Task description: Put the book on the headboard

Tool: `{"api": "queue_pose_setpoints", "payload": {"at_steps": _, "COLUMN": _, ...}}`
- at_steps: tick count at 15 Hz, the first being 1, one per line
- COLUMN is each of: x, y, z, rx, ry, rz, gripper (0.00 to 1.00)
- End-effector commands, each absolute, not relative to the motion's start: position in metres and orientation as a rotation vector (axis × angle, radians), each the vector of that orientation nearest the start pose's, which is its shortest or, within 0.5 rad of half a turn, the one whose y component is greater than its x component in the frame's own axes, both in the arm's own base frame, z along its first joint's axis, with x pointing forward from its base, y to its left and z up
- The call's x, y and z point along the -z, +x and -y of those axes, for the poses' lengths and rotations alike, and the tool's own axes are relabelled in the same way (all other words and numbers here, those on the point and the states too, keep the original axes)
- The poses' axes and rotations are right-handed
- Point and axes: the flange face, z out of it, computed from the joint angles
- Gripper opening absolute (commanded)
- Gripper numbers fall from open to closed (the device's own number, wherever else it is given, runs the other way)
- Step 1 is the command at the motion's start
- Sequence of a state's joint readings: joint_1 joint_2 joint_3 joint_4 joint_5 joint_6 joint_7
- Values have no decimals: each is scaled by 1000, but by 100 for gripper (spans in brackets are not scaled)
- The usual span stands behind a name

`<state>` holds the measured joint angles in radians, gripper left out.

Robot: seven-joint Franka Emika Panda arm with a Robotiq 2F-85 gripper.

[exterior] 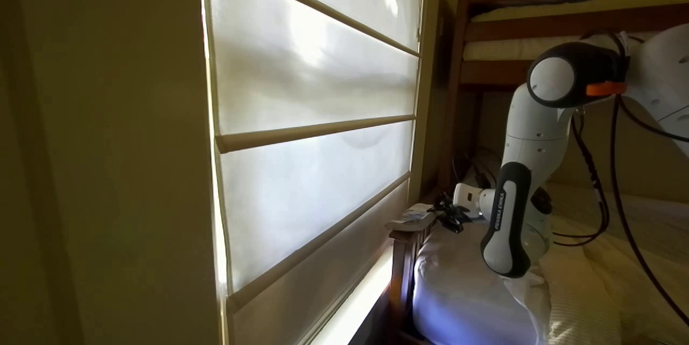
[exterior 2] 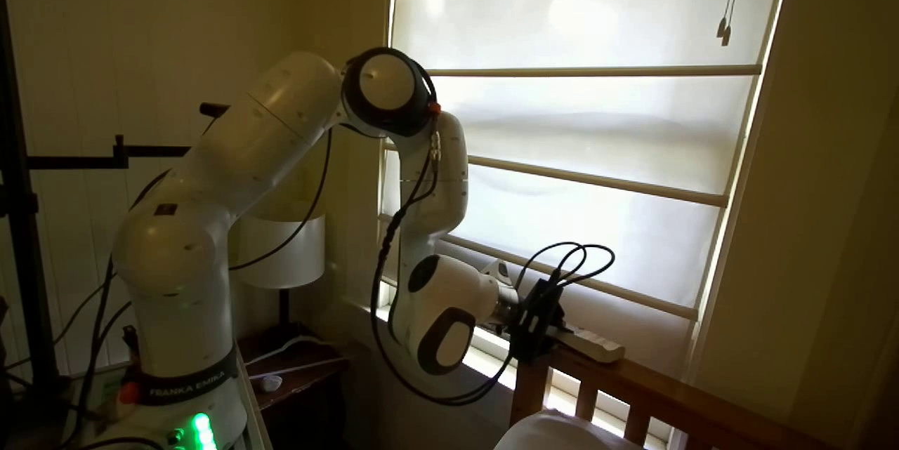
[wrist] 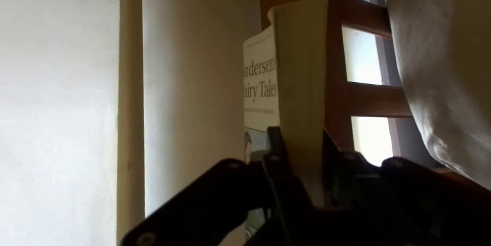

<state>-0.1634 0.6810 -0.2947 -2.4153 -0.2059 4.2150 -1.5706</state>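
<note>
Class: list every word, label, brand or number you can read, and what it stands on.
"FRANKA EMIKA": robot arm, in an exterior view.
"FRANKA EMIKA": arm's base, in an exterior view.
"ndersen", "airy Tales": book, in the wrist view, first letters unclear.
Too blurred to read: the faint line under those words.
</note>
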Motion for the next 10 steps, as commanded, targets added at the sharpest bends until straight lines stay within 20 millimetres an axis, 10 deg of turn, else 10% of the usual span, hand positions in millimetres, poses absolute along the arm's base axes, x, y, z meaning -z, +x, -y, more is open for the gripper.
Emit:
{"api": "queue_pose_setpoints", "payload": {"at_steps": 1, "x": -179, "y": 455, "z": 195, "rx": -614, "ry": 1507, "rz": -1445, "gripper": 6}}
{"api": "queue_pose_setpoints", "payload": {"at_steps": 8, "x": -174, "y": 450, "z": 202, "rx": -581, "ry": 1525, "rz": -1446, "gripper": 6}}
{"api": "queue_pose_setpoints", "payload": {"at_steps": 9, "x": -173, "y": 450, "z": 203, "rx": -574, "ry": 1528, "rz": -1446, "gripper": 48}}
{"api": "queue_pose_setpoints", "payload": {"at_steps": 10, "x": -173, "y": 450, "z": 203, "rx": -568, "ry": 1530, "rz": -1447, "gripper": 49}}
